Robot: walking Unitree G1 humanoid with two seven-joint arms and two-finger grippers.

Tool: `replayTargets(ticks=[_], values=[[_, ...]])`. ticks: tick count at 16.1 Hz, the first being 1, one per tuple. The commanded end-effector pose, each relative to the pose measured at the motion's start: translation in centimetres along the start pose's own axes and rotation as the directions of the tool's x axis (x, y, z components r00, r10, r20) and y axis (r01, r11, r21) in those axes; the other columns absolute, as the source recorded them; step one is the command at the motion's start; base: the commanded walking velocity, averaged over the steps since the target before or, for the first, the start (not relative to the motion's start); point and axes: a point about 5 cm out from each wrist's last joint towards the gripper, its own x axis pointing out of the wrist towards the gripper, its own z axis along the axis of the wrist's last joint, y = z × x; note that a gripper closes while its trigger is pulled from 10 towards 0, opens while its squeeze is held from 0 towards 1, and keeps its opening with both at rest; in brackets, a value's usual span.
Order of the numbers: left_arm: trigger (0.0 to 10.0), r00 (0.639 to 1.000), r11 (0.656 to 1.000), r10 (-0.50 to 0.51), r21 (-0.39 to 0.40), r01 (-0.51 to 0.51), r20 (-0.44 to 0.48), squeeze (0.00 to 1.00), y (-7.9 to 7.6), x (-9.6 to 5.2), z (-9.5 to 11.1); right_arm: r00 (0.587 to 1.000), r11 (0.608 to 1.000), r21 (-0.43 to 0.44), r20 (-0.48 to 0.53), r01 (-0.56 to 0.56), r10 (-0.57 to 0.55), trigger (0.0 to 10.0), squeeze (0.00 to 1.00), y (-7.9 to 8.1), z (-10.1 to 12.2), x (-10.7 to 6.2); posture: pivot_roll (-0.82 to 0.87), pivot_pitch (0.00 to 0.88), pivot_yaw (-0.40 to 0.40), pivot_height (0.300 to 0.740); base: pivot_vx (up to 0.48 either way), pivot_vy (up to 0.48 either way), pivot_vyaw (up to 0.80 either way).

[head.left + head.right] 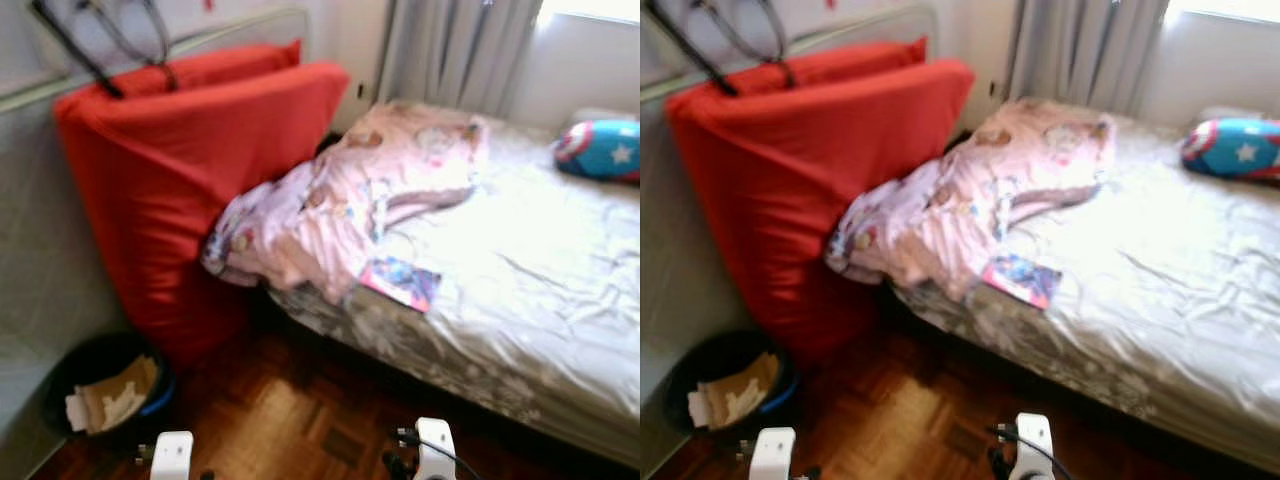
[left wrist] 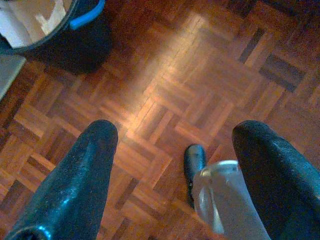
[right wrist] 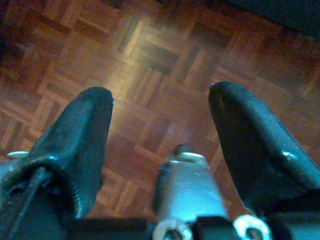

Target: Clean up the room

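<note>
A crumpled pink blanket [image 1: 340, 200] lies heaped at the near corner of the bed [image 1: 540, 290], hanging over its edge. A small colourful booklet [image 1: 400, 282] rests on the sheet beside it. A blue star-patterned pillow [image 1: 600, 148] lies at the far right of the bed. Both arms hang low over the parquet floor [image 1: 290, 420]. My left gripper [image 2: 175, 135] is open with nothing between its fingers. My right gripper [image 3: 160, 100] is open above bare floor too.
A red mattress [image 1: 190, 170] leans upright against the left wall beside the bed. A dark bin [image 1: 105, 390] with a blue rim holds cardboard and paper at the lower left. Grey curtains [image 1: 450, 50] hang behind the bed.
</note>
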Motion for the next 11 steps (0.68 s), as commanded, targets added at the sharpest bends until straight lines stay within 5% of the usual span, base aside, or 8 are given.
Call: replayTargets(ticks=[1, 11], values=[[10.0, 1.000, 1.000, -0.019, 0.000, 0.019, -0.016, 0.00, -0.69, -0.06, -0.41, 1.000, 1.000, 0.003, -0.002, 0.027, -0.027, 10.0, 0.00, -0.97, -0.07, -0.15, 0.05, 0.000, -0.027, 0.740, 0.000, -0.322, 0.00], [10.0, 0.999, 1.000, -0.023, -0.004, 0.023, -0.029, 0.00, -0.89, -0.16, -0.84, 1.000, 1.000, -0.009, -0.004, 0.026, -0.026, 10.0, 0.00, -1.17, -0.02, -0.18, 0.05, 0.000, -0.037, 0.740, 0.000, -0.321, 0.00]])
